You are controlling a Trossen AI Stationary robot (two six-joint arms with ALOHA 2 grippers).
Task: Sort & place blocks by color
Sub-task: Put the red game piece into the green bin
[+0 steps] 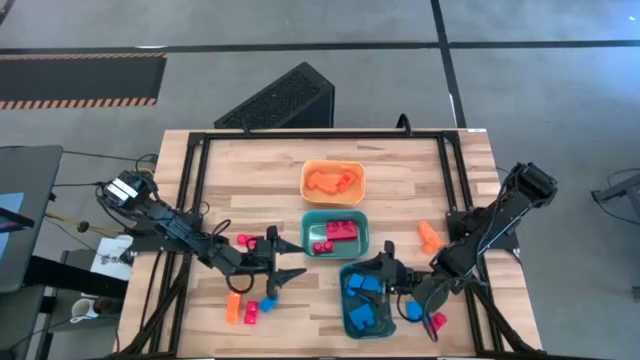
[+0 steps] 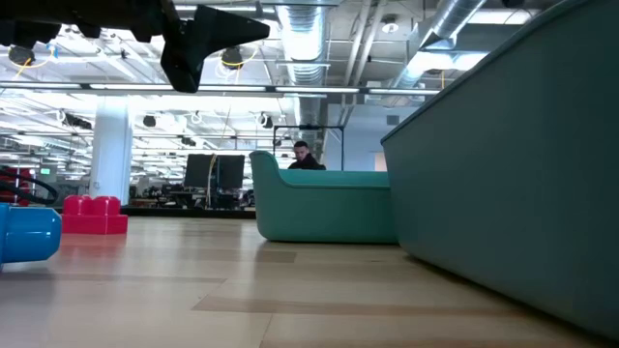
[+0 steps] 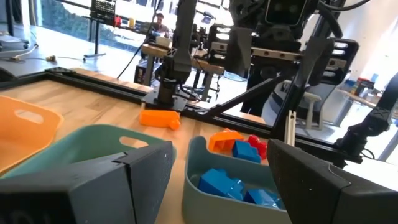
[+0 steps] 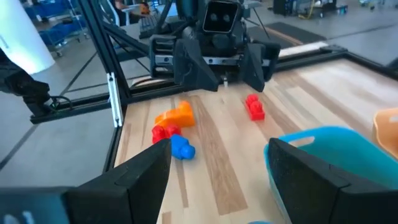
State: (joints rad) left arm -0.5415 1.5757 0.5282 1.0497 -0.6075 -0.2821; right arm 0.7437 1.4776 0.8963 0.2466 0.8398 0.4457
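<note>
Three bins stand in a row down the table's middle: an orange bin (image 1: pixel 333 181) with orange blocks, a teal bin (image 1: pixel 335 233) with red blocks, and a teal bin (image 1: pixel 366 297) with blue blocks (image 3: pixel 219 182). Loose blocks lie at the near left: orange (image 1: pixel 233 307), red (image 1: pixel 251 314) and blue (image 1: pixel 267 304). Another red block (image 1: pixel 243 240) lies farther back. At the right are an orange block (image 1: pixel 430 236) and a red one (image 1: pixel 438 320). My left gripper (image 1: pixel 298 259) stands open left of the middle bin. My right gripper (image 1: pixel 388 275) stands open at the near teal bin's right rim. Neither holds anything.
A black frame (image 1: pixel 195 200) runs around the tabletop. In the low view the near teal bin's wall (image 2: pixel 513 193) fills the right side, and a blue block (image 2: pixel 24 235) and a red block (image 2: pixel 94 215) lie at the left. A person (image 2: pixel 305 155) sits in the room behind.
</note>
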